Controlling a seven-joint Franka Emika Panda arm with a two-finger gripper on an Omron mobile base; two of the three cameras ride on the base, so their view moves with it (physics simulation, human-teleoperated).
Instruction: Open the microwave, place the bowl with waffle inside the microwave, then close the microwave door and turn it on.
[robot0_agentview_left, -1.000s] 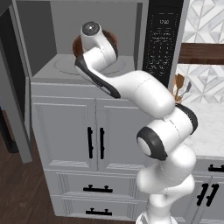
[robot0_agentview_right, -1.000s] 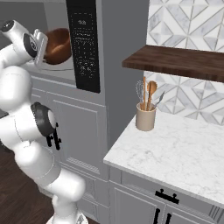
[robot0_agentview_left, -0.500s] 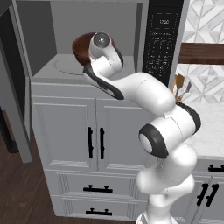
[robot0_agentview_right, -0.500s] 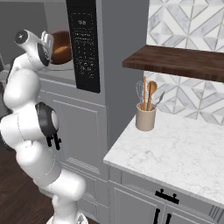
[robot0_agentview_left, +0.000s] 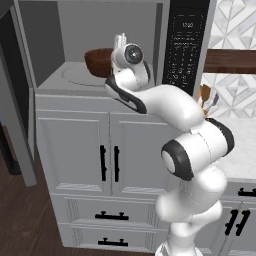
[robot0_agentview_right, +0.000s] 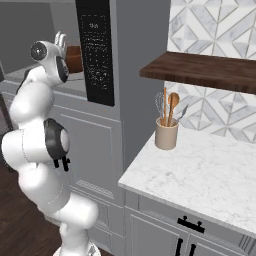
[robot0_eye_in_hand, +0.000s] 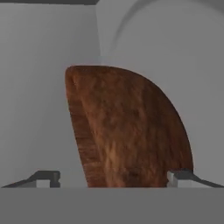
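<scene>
Bowl set down inside the microwave

My gripper has its fingers spread apart to the right of the bowl with waffle, which sits on the turntable in the microwave cavity. I judge the wide gap lets me back out without dragging it; the microwave door stands swung open at left.

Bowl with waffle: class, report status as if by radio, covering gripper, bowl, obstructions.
Gripper open, fingers to the right of the bowl with waffle. Bowl inside the microwave cavity. Microwave door open at left.
</scene>
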